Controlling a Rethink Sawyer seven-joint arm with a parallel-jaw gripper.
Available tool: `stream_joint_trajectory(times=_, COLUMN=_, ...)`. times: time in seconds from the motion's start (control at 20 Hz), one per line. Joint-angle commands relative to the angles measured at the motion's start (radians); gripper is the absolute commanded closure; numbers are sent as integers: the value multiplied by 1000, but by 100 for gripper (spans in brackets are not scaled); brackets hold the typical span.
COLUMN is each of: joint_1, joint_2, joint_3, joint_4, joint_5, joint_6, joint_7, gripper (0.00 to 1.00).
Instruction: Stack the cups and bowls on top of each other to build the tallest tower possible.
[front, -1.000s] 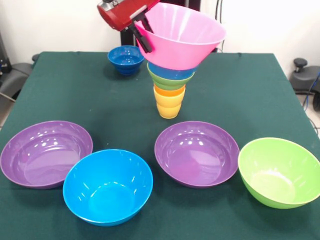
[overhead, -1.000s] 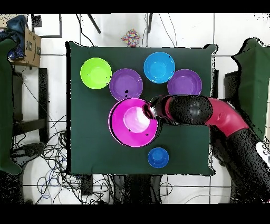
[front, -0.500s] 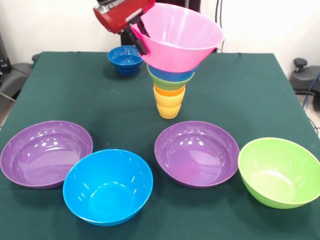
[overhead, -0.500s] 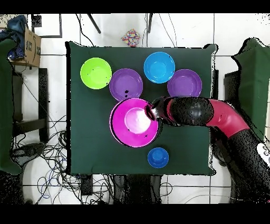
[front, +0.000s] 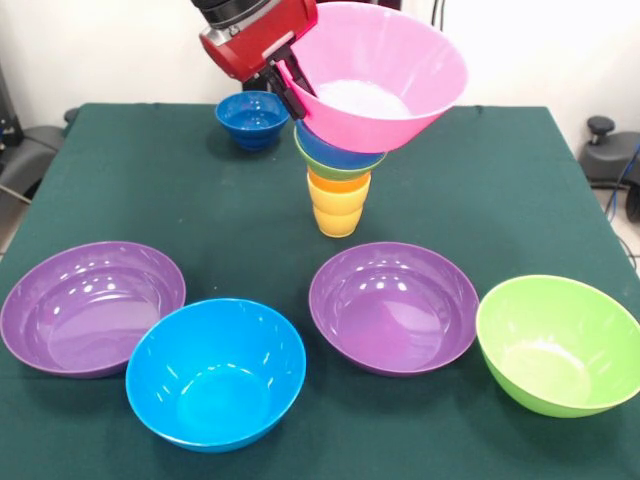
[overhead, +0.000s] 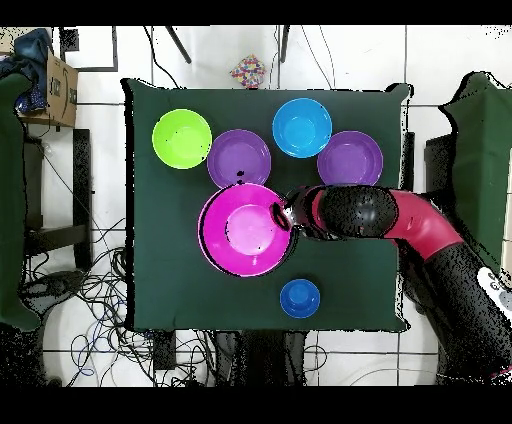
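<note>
- pink bowl (front: 375, 75) held by its rim in the gripper (front: 288, 80); jaws pinch the rim wall, one finger inside and one outside; bowl tilted, its mouth leaning away from the gripper; base over the tower (front: 338, 180), apparently resting in or just above the top bowl, contact not clear
- tower directly below and just beside the gripper: yellow-orange cup (front: 337, 215) at bottom, orange cup (front: 338, 183) nested in it, small green bowl (front: 335, 165), medium blue bowl (front: 335, 148) on top
- handling, judged: thin glossy plastic, light, stiff, slippery; rim pinch is the only practical hold on so wide a bowl; narrow cup base makes the stack top-heavy, so a sideways nudge could topple it; level the bowl before letting go
- dark blue bowl (front: 251, 118) behind the gripper, close
- well apart from the gripper, toward the camera: purple bowl (front: 92, 305), blue bowl (front: 215, 372), second purple bowl (front: 393, 305), green bowl (front: 558, 343); all upright, unstacked
</note>
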Motion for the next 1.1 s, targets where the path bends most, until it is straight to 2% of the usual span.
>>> stream_joint_trajectory(times=0.05, joint_1=22, joint_2=43, joint_3=-34, joint_4=-14, joint_5=-77, joint_6=44, joint_7=-76, gripper=100)
stream_joint_trajectory(times=0.5, joint_1=19, joint_2=11, joint_3=-29, joint_4=9, joint_5=-81, joint_6=53, joint_7=-69, gripper=100)
stream_joint_trajectory(times=1.1, joint_1=26, joint_2=-8, joint_3=-16, joint_4=-23, joint_5=-58, joint_6=110, joint_7=-80, gripper=100)
